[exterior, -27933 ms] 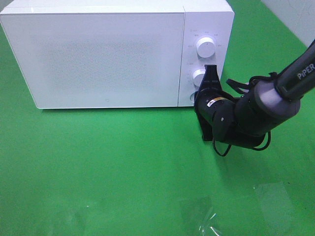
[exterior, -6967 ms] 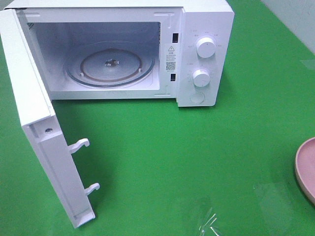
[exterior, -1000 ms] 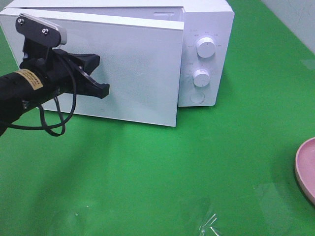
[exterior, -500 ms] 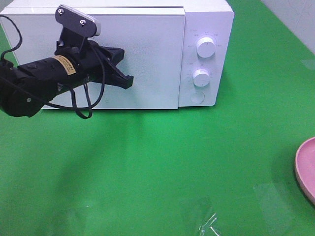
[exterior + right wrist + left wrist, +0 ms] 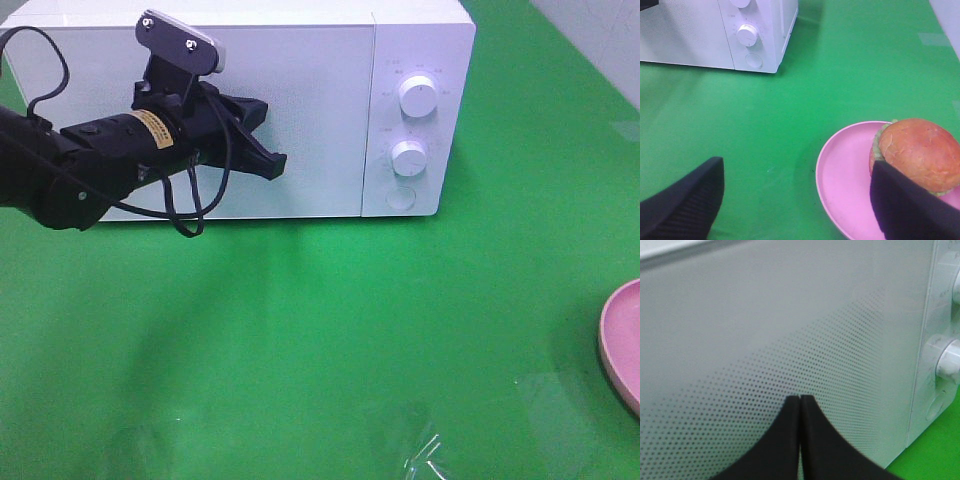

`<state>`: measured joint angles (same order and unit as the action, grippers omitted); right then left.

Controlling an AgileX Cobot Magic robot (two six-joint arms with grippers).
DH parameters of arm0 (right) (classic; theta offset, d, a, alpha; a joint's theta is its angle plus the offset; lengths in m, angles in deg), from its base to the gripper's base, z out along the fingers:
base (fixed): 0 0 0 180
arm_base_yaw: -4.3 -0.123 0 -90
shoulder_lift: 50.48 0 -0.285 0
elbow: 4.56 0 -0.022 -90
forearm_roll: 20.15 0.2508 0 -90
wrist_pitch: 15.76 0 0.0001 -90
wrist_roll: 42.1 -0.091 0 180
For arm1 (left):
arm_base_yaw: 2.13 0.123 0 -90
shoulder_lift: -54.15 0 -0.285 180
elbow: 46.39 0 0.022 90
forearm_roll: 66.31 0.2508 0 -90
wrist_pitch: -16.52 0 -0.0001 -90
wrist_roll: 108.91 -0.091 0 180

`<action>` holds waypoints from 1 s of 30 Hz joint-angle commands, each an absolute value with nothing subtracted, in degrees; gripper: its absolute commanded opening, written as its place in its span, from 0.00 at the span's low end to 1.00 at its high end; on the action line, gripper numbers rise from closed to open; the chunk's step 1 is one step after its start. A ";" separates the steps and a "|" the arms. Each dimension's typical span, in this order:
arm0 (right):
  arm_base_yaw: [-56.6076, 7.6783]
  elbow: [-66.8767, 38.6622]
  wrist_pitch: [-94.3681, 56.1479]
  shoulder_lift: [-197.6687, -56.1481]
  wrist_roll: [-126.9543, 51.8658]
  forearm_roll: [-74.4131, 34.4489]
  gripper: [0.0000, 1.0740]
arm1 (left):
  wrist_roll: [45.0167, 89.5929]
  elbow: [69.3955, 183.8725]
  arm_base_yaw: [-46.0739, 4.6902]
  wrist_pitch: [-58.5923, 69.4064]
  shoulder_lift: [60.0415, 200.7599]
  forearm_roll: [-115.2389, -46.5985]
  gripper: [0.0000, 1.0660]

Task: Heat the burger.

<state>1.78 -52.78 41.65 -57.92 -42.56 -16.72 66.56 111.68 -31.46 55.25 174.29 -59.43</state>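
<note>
The left gripper (image 5: 268, 160) has its jaws clenched together with nothing between them; in the left wrist view the left gripper (image 5: 800, 405) shows two black fingers (image 5: 782, 440) pressed flat against each other, their tips close against the dotted front of the microwave door (image 5: 790, 340); whether they actually touch the door cannot be told. In the exterior high view the microwave (image 5: 420, 40) stands on the green surface (image 5: 330, 330) with its door (image 5: 300, 90) shut flush; the two white knobs (image 5: 417, 96) and the round button (image 5: 401, 199) sit on the panel beyond the left jaws' tips, toward the side the fingers point; the left arm (image 5: 70, 170) reaches across the door front with a cable looping beneath it.

The right gripper (image 5: 795, 200) has its jaws spread wide and released, holding nothing; the burger (image 5: 917, 155) sits on the pink plate (image 5: 845, 185), right by the inner side of one right finger (image 5: 905, 205); that finger overlaps the burger's lower edge in the picture, but contact cannot be judged. The other finger (image 5: 685, 205) is well apart from the plate, over bare surface; the microwave (image 5: 715, 35) lies far ahead of the right jaws. In the exterior high view only the edge of the pink plate (image 5: 620, 340) shows, at the frame's border.
</note>
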 commanded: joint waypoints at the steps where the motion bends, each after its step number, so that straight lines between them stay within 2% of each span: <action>1: 2.18 -52.84 41.65 -56.55 -42.10 -16.83 0.71 | 66.79 113.74 -29.86 57.15 173.60 -68.14 0.00; 8: 2.18 -52.84 41.65 -56.55 -42.10 -16.83 0.71 | 66.79 110.93 -33.47 45.74 168.96 -67.68 0.00; 10: 2.18 -52.84 41.65 -56.55 -42.10 -16.83 0.71 | 67.02 109.33 -34.67 42.42 167.07 -68.03 0.04; 11: 2.18 -52.84 41.65 -56.55 -42.10 -16.83 0.71 | 67.02 107.96 -35.99 37.26 164.95 -68.60 0.11; 12: 2.18 -52.84 41.65 -56.55 -42.10 -16.83 0.71 | 67.02 107.96 -35.99 37.26 164.95 -68.60 0.11; 13: 2.18 -52.84 41.65 -56.55 -42.10 -16.83 0.71 | 67.02 107.10 -37.42 31.99 163.17 -68.71 0.26; 14: 2.18 -52.84 41.65 -56.55 -42.10 -16.83 0.71 | 67.02 107.10 -37.42 31.99 163.17 -68.71 0.26; 15: 2.18 -52.84 41.65 -56.55 -42.10 -16.83 0.71 | 67.02 106.58 -38.51 26.84 161.63 -68.71 0.55; 16: 2.18 -52.84 41.65 -56.55 -42.10 -16.83 0.71 | 67.02 106.58 -38.51 26.84 161.63 -68.71 0.55; 17: 2.18 -52.84 41.65 -56.55 -42.10 -16.83 0.71 | 67.02 106.52 -39.14 21.68 160.48 -69.29 0.84; 18: 2.18 -52.84 41.65 -56.55 -42.10 -16.83 0.71 | 67.02 106.52 -39.14 21.68 160.48 -69.29 0.84; 19: 2.18 -52.84 41.65 -56.55 -42.10 -16.83 0.71 | 67.13 106.47 -39.48 15.09 159.11 -69.92 0.94; 20: 2.18 -52.84 41.65 -56.55 -42.10 -16.83 0.71 | 67.13 106.47 -39.48 15.09 159.11 -69.92 0.94; 22: 2.18 -52.84 41.65 -56.55 -42.10 -16.83 0.71 | 67.13 106.47 -39.48 3.17 156.24 -70.38 0.92; 23: 2.18 -52.84 41.65 -56.55 -42.10 -16.83 0.71 | 67.13 106.47 -39.48 3.17 156.24 -70.38 0.92; 24: 2.18 -52.84 41.65 -56.55 -42.10 -16.83 0.71 | 67.13 106.47 -39.48 -2.79 154.41 -70.38 0.92; 27: 2.18 -52.84 41.65 -56.55 -42.10 -16.83 0.71 | 67.13 106.47 -39.48 -5.54 153.43 -70.38 0.92; 30: 2.18 -52.84 41.65 -56.55 -42.10 -16.83 0.71 | 67.13 106.47 -39.48 -15.39 149.31 -70.38 0.92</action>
